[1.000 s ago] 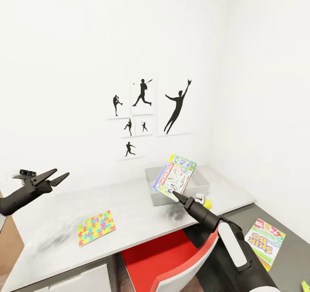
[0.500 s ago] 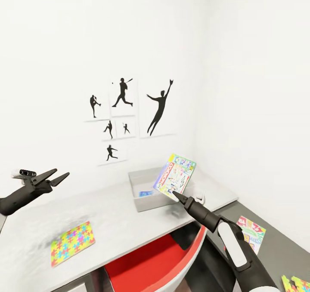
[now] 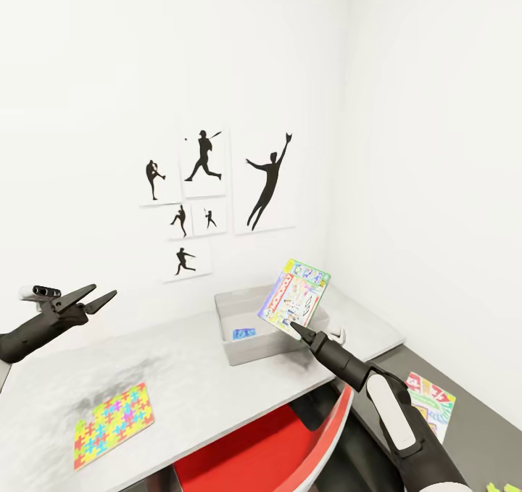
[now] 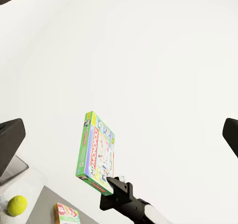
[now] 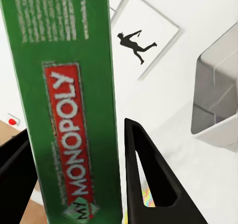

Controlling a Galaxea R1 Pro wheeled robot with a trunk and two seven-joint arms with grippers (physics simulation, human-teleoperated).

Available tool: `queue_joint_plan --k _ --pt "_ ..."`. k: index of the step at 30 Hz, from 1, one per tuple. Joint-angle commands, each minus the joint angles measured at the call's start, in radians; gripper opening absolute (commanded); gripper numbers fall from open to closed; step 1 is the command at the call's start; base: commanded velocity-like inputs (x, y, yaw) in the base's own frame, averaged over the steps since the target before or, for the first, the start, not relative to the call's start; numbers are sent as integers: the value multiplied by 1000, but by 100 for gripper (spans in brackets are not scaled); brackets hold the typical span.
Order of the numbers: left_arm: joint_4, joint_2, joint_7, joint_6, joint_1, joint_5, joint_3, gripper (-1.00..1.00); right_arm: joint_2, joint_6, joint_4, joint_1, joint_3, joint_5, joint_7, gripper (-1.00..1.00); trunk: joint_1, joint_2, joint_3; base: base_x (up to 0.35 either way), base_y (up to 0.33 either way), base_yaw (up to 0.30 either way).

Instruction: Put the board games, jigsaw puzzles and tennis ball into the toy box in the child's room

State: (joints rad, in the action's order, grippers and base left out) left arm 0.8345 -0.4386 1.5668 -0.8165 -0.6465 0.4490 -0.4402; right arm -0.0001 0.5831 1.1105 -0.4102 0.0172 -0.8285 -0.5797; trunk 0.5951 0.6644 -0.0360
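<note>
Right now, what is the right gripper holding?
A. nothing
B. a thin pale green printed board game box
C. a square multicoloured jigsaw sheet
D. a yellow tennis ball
B: the right gripper is shut on the lower edge of the thin pale green board game box, held upright above the table near the light-grey toy box; the right wrist view shows its green Monopoly-labelled edge between the fingers.

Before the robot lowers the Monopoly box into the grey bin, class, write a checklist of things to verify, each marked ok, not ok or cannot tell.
1. Right end effector grips the Monopoly box: ok.
2. Box held above the desk: ok.
3. Toy box open-topped: ok.
4. Room inside the toy box: cannot tell; a blue item lies there.
5. Left end effector open, away from the toy box: ok.
6. Jigsaw puzzle packed: not ok, on the desk.
</note>
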Motion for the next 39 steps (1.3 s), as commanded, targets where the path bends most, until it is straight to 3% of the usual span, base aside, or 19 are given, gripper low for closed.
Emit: queue_joint_plan --k 1,15,39 --pt "0 0 4 -10 -1 -1 0 100 0 7 0 -1 1 -6 0 -100 1 2 -2 156 0 0" --pt "0 0 4 -10 -1 -1 0 100 0 7 0 -1 1 -6 0 -100 1 2 -2 199 -62 40" --pt "0 0 4 -10 -1 0 0 100 0 6 0 -1 1 -6 0 -100 1 2 -2 74 -5 52"
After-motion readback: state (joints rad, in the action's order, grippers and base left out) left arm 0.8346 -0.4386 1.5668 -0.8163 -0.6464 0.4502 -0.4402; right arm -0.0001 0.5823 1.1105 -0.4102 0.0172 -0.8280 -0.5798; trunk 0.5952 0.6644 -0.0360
